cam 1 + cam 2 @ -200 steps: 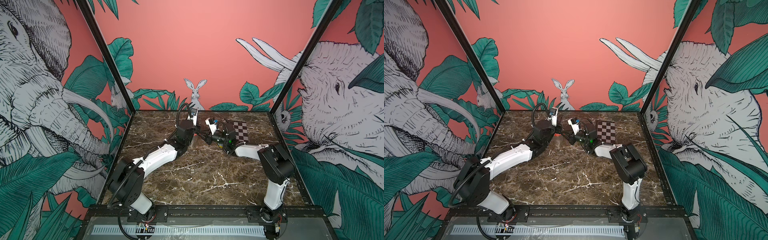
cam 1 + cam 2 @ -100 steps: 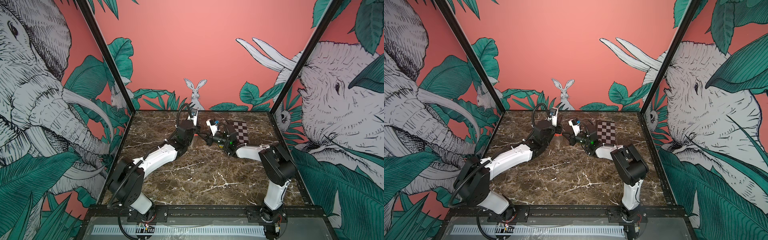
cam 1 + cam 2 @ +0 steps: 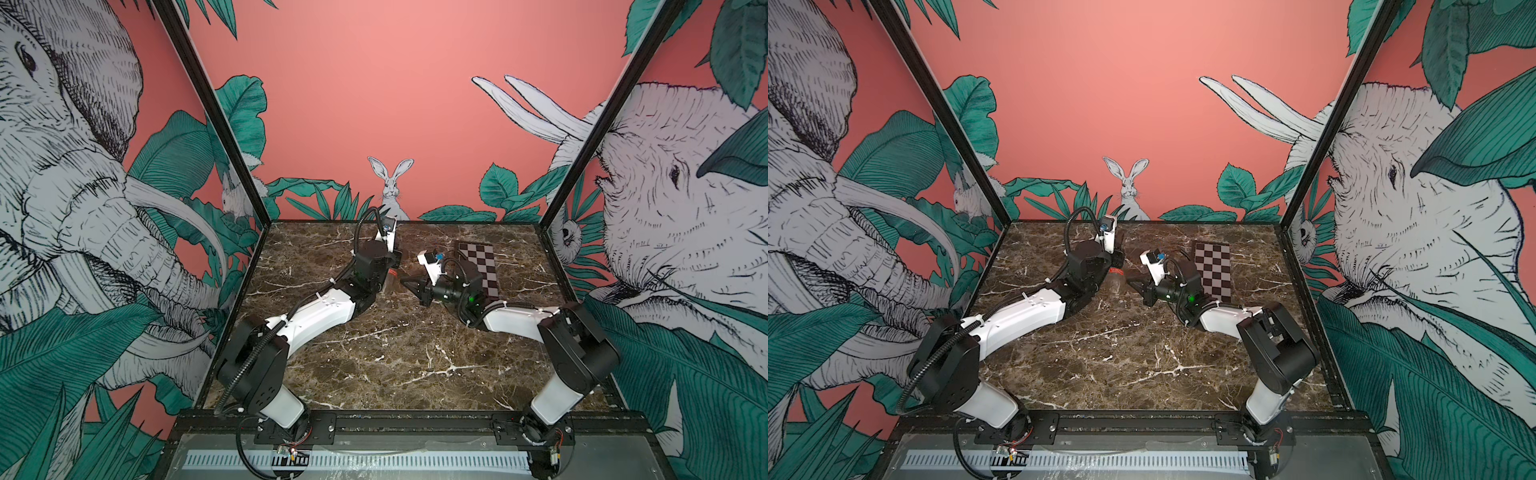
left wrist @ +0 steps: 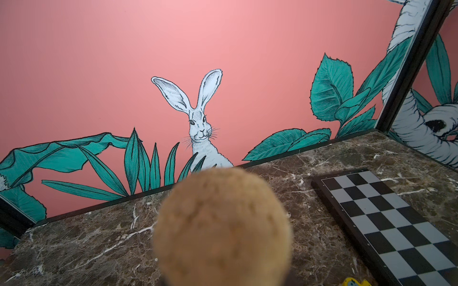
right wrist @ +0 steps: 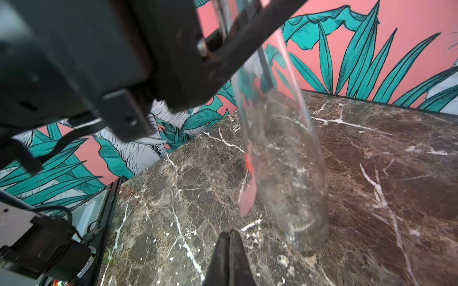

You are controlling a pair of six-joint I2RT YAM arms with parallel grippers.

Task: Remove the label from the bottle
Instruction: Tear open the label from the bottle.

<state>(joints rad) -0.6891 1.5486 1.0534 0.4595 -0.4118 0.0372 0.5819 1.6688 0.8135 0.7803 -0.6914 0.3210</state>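
The left tool [image 3: 1119, 255] is closed partway around the neck of the bottle [image 5: 285, 173], just under the cork [image 4: 223, 222]. This holds the glass up with its base clear of the table [image 3: 395, 353] and leaves the body bare for the other arm, so it reads as a bracing grip rather than a carry. The label [image 5: 247, 183], a red strip on the side of the body, looks lifted at the end nearer the base, though blur makes that uncertain. The right tool [image 5: 229, 247] is pinched fully shut close to the bottle's foot, near that loose end. Nothing shows between its tips, so I judge it has no hold on the strip. The bottle is held in the air over the back middle of the table, with the back wall [image 3: 374, 104] not far behind the left tool. The chessboard [image 3: 480, 266] lies flat beyond the right wrist. The widest room for a peeling pull seems to be the marble toward the front.
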